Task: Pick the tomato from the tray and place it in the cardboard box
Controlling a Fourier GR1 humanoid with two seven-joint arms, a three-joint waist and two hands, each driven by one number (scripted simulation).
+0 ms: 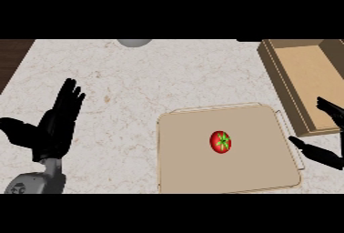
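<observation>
resting at the left edge with fingers straight and spread, left hand (pixel 59 119), well apart from everything on open counter (pixel 134 91). sitting untouched mid tray (pixel 194 177), tomato (pixel 221 141), round, likely to roll off sideways if nudged rather than enclosed. waiting just right of the tray, right hand (pixel 322 152), thumb and fingers apart, nothing held. hugging the tray's right rim, cardboard box (pixel 302 73): little room between, so could clip the near wall unless lifted clear.

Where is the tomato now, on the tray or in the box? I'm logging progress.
On the tray: the tomato lies near its middle, untouched. The cardboard box's visible floor is bare.
</observation>
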